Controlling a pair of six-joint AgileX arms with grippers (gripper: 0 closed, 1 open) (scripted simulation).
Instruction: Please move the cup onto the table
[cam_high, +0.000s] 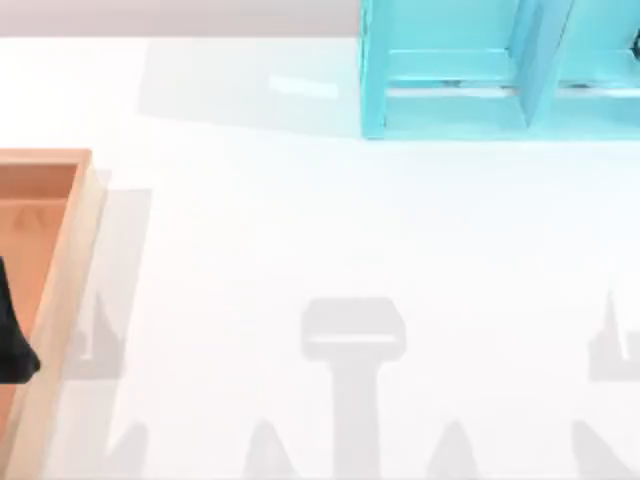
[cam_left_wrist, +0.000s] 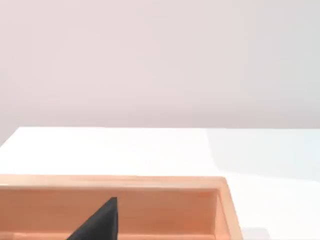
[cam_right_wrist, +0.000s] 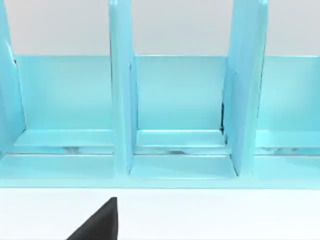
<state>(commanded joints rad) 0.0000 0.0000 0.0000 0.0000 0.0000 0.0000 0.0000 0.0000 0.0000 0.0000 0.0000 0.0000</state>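
The cup could not be made out, so the tray (cam_high: 60, 260) at nine o'clock on the surface (cam_high: 330, 230) was best searched first. A dark part of the left tool (cam_high: 12, 345) was seen over the tray; whether either tool was open could not be told.

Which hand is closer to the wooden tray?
Left. The left hand hangs over the wooden tray; the right hand is away from it, facing the turquoise shelf toward the right side.

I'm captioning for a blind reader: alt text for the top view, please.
A glossy white table with an orange-brown wooden tray at its left edge and a turquoise shelf unit at the far right; a dark tool part overlaps the tray.
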